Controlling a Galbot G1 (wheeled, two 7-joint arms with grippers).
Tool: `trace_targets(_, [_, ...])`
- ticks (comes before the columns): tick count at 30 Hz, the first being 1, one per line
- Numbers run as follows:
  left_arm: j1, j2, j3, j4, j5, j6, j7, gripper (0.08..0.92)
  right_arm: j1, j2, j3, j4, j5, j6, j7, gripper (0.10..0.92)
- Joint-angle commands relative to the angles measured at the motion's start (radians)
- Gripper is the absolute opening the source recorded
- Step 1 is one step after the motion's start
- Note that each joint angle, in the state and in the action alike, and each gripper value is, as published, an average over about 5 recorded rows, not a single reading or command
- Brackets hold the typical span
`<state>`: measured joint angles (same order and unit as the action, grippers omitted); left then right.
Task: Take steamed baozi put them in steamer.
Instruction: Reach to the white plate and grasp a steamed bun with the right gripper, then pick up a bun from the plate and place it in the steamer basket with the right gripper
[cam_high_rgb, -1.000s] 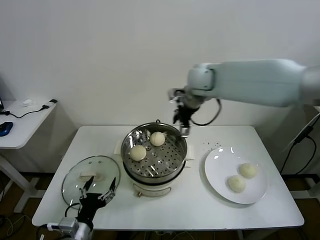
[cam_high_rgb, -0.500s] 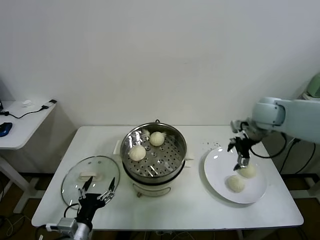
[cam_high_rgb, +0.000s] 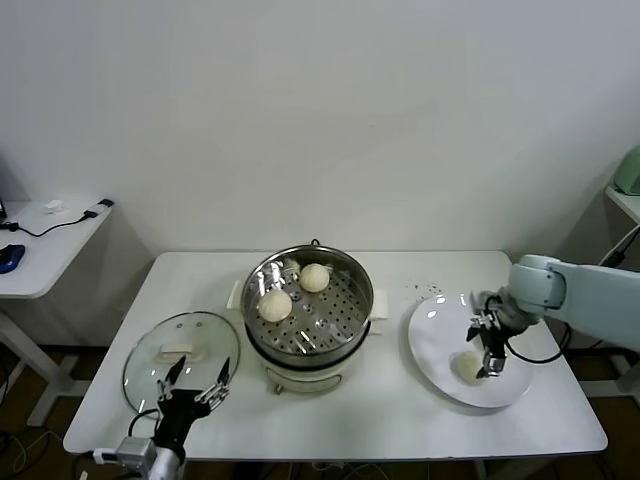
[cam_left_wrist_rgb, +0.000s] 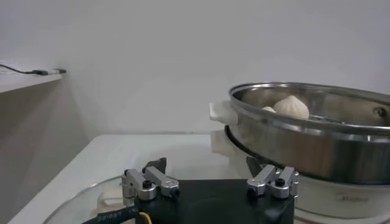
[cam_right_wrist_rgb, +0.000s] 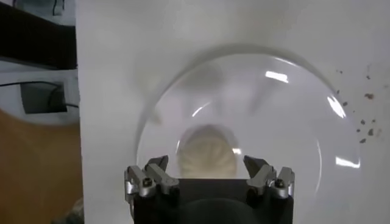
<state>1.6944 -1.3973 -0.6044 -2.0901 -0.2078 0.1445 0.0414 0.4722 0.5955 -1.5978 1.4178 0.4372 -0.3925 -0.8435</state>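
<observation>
Nearest the front edge, at the front-left corner of the white table (cam_high_rgb: 380, 420), the left gripper (cam_high_rgb: 192, 393) sits idle with its jaws spread wide, right next to the glass lid (cam_high_rgb: 182, 357). Bare tabletop runs along the front edge between lid and plate.

Over by the right edge, the right gripper (cam_right_wrist_rgb: 209, 175) is down over the white plate (cam_high_rgb: 437, 335), jaws released, with one baozi (cam_right_wrist_rgb: 207, 151) sitting right between the fingertips, not squeezed.

Further back, mid-table, the steamer (cam_high_rgb: 309, 313) holds two more buns (cam_high_rgb: 276, 304) on its perforated tray, toward the far-left side.
</observation>
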Motion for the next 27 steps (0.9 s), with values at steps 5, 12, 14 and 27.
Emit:
trace_targets(5, [-0.001, 0.003, 0.0, 0.007, -0.001, -0.001, 0.002, 0.823, -0.123, 0.008, 0.093, -0.057, -0.046, -0.012, 0.02, 0.823])
trace_targets(12, [-0.004, 0.004, 0.001, 0.011, -0.002, -0.001, 0.003, 0.823, -0.122, 0.009, 0.086, -0.054, -0.046, -0.017, 0.015, 0.787])
trace_targets(14, [-0.004, 0.003, 0.002, 0.01, -0.002, 0.0, 0.003, 0.823, -0.12, 0.007, 0.083, -0.055, -0.052, -0.018, 0.016, 0.755])
trace_targets(27, [0.002, 0.003, 0.004, -0.003, 0.0, 0.002, 0.003, 0.823, -0.035, -0.005, 0.062, -0.01, -0.052, -0.008, -0.009, 0.639])
